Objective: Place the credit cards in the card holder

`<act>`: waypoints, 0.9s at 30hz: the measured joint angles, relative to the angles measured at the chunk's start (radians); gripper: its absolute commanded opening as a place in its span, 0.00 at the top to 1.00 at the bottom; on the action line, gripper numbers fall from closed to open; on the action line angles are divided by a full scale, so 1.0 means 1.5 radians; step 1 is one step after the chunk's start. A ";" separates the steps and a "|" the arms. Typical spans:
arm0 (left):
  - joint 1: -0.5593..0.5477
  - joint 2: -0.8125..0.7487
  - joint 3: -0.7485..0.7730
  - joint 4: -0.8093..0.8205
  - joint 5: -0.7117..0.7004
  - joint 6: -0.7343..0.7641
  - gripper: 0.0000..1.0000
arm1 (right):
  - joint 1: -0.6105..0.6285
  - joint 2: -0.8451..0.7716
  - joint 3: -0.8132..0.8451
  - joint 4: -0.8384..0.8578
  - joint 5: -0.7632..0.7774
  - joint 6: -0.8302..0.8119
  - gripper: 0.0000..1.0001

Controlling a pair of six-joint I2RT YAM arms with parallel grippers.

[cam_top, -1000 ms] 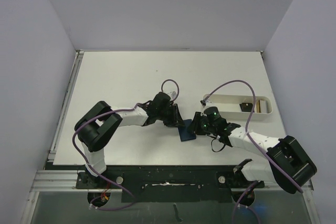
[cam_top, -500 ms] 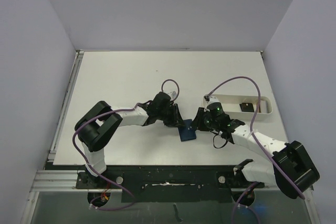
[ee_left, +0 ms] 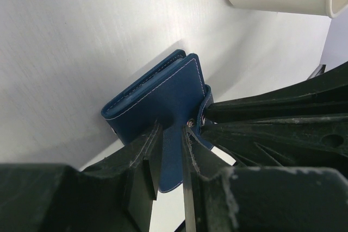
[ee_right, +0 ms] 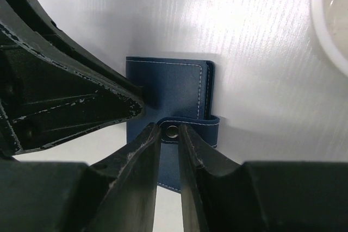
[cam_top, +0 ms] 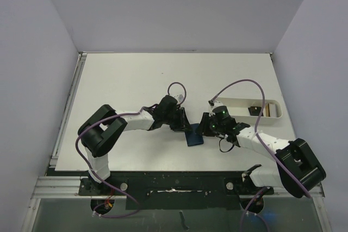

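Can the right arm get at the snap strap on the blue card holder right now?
Likely yes: the right tool sits with a finger either side of the snap strap on the card holder, and the left tool pinches the cover beside it, not across the strap.

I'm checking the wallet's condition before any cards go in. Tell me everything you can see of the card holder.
The card holder is navy blue, leather-looking with pale stitching, folded, resting on the white table. Its snap strap is between the open fingers of the right claw; the left claw grips one cover edge.
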 measured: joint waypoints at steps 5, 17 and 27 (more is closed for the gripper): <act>-0.001 0.001 0.001 0.000 -0.001 0.000 0.80 | 0.000 0.001 -0.004 0.016 -0.012 0.000 0.79; -0.004 0.005 0.007 0.000 -0.003 0.000 0.80 | 0.000 0.003 -0.016 0.028 -0.029 0.001 0.79; -0.004 0.005 0.009 -0.005 -0.004 0.000 0.80 | 0.008 0.010 -0.014 0.024 -0.006 0.000 0.81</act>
